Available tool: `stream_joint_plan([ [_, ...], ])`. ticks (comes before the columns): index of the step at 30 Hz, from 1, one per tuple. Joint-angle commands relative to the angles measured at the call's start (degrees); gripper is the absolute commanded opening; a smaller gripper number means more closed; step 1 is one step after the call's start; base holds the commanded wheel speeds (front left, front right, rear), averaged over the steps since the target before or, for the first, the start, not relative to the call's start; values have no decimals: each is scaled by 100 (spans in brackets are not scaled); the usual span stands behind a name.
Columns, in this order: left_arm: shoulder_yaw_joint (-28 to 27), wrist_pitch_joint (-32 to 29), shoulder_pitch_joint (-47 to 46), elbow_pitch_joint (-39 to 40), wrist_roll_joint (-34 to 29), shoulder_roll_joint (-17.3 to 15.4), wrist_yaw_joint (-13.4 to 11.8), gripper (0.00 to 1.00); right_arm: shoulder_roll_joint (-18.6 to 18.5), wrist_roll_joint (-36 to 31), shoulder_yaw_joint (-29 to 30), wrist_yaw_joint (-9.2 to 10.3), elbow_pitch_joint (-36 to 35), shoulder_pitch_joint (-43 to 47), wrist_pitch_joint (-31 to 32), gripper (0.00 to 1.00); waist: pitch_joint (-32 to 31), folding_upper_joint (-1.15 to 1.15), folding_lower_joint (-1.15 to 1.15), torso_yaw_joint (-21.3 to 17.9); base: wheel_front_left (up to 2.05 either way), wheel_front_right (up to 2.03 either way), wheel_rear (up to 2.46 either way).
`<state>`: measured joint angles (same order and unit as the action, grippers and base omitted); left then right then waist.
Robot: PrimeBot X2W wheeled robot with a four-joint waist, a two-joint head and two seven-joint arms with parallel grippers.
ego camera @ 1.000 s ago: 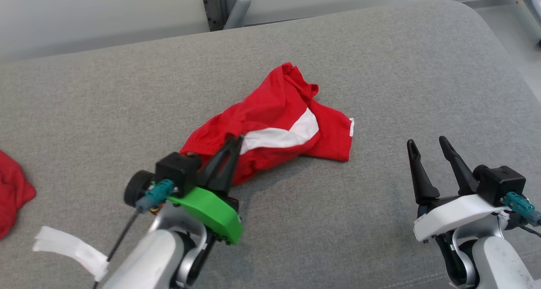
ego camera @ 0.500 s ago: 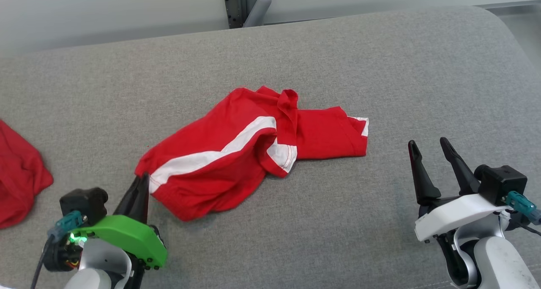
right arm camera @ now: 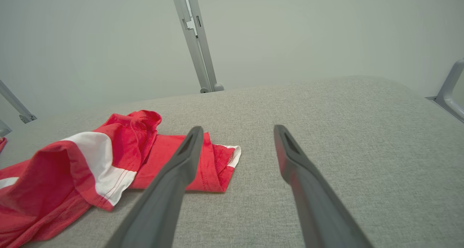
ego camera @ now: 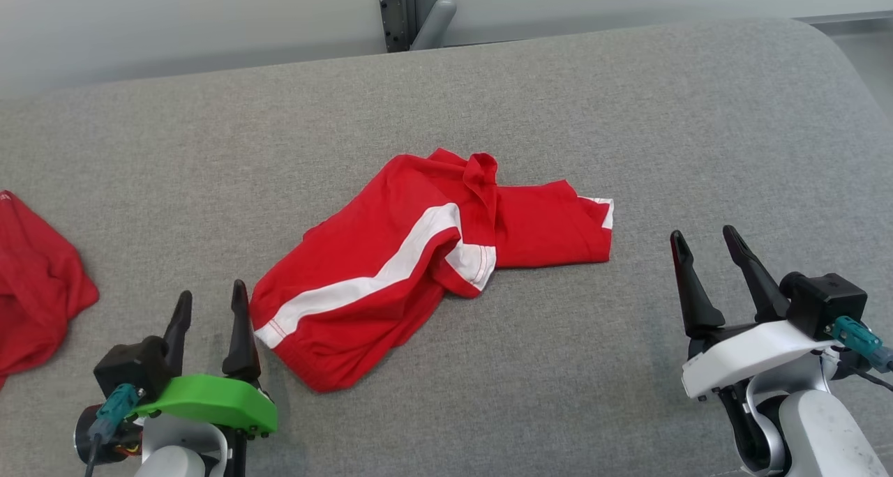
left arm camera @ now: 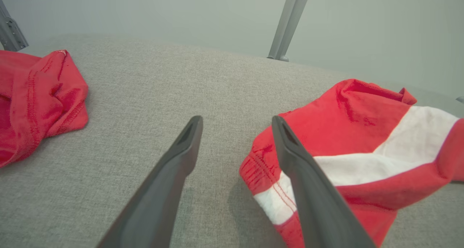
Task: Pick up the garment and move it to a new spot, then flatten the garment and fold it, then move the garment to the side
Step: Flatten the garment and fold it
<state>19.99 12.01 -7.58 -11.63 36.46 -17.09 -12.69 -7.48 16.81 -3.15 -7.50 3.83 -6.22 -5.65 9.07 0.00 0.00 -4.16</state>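
**A:** Where is the garment?

**B:** The red garment, which has a white stripe, lies crumpled in the middle of the head view on the grey padded surface. It is free of both grippers.

**A:** What about the left gripper?

**B:** The left gripper is at the lower left of the frame, under a green shell. Its jaws are spread wide and hold nothing. The finger nearer the frame's middle stands just beside the garment's near hem. It does not touch the cloth.

**A:** And the right one?

**B:** The right gripper is at the lower right, under a white shell. Its jaws are also spread and empty, and it is well apart from the garment's white-edged end.

**A:** Anything else?

**B:** A second red cloth lies at the left edge, well apart from the garment. A grey metal post stands at the top centre, behind the surface.
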Motion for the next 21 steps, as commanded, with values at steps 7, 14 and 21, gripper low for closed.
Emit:
stream_joint_plan([
  [7, -392, 299, 26, 575, -553, 4, -107, 100, -37, -141, -21, 2, -50, 118, -27, 100, -241, 0, 0, 103, 0, 0, 0],
  [14, -357, 303, 375, 952, -871, -113, -178, 100, -59, -219, -97, 2, -104, 299, 37, 100, -521, 0, 0, 144, 0, 0, 0],
  [21, -150, 2, 874, 1316, -913, -154, -312, 100, -2, -300, -81, 2, -255, 522, 34, 100, -720, 0, 0, 171, 0, 0, 0],
])
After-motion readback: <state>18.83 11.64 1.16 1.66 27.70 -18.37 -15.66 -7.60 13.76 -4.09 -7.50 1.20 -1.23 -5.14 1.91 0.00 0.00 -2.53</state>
